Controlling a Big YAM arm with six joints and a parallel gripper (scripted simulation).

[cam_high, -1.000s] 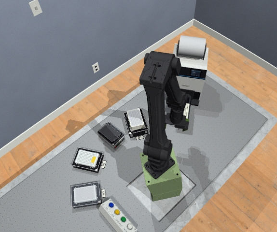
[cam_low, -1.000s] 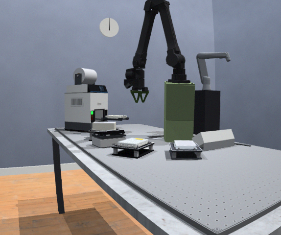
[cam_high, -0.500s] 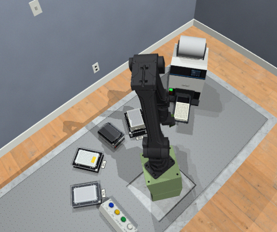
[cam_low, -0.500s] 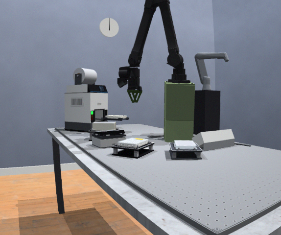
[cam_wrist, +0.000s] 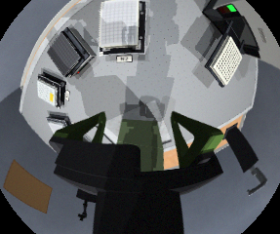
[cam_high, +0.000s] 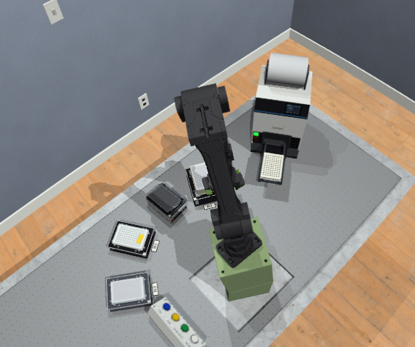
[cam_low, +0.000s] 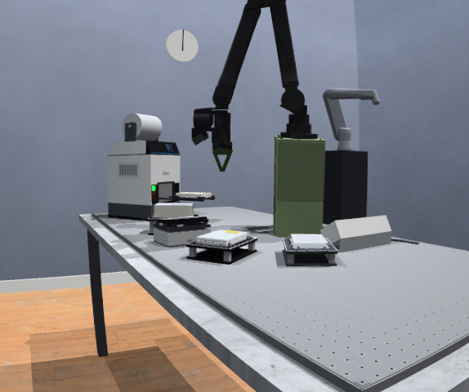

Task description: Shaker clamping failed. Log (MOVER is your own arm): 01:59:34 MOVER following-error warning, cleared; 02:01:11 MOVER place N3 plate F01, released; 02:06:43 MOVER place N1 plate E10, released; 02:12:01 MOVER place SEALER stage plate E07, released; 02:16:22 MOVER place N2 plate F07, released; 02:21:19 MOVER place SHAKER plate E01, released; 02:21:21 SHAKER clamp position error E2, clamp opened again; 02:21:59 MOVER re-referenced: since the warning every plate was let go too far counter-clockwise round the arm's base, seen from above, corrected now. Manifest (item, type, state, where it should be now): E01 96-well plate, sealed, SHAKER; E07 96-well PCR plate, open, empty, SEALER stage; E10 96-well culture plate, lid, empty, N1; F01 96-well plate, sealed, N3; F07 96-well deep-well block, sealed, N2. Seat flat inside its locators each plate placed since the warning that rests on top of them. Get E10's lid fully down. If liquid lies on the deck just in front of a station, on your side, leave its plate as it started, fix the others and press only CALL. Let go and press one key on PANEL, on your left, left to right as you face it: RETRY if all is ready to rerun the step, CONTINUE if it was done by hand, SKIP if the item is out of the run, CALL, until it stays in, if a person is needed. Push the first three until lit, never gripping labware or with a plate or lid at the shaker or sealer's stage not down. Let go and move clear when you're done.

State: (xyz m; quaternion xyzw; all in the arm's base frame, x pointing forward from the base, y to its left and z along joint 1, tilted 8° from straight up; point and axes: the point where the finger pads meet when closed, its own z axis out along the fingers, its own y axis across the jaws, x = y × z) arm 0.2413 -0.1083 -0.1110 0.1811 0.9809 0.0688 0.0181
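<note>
My gripper (cam_low: 222, 162) is open and empty, high above the deck between the sealer and the deep-well block; its green fingers also show in the wrist view (cam_wrist: 140, 124). The white PCR plate (cam_high: 272, 166) lies on the sealer's stage. The tall deep-well block (cam_high: 199, 180) sits on its nest, partly hidden behind my arm. The shaker (cam_high: 165, 202) carries a dark-topped plate. A white plate with a yellow patch (cam_high: 131, 238) sits on a black nest. Another white plate (cam_high: 127, 291) sits on the nest nearest the panel (cam_high: 178, 322).
The sealer (cam_high: 282, 104) stands at the far end with a green light on. The panel has blue, yellow, green and white keys in a row. My green base pedestal (cam_high: 245, 261) stands mid-deck. A grey arm on a black column (cam_low: 344, 168) stands behind it.
</note>
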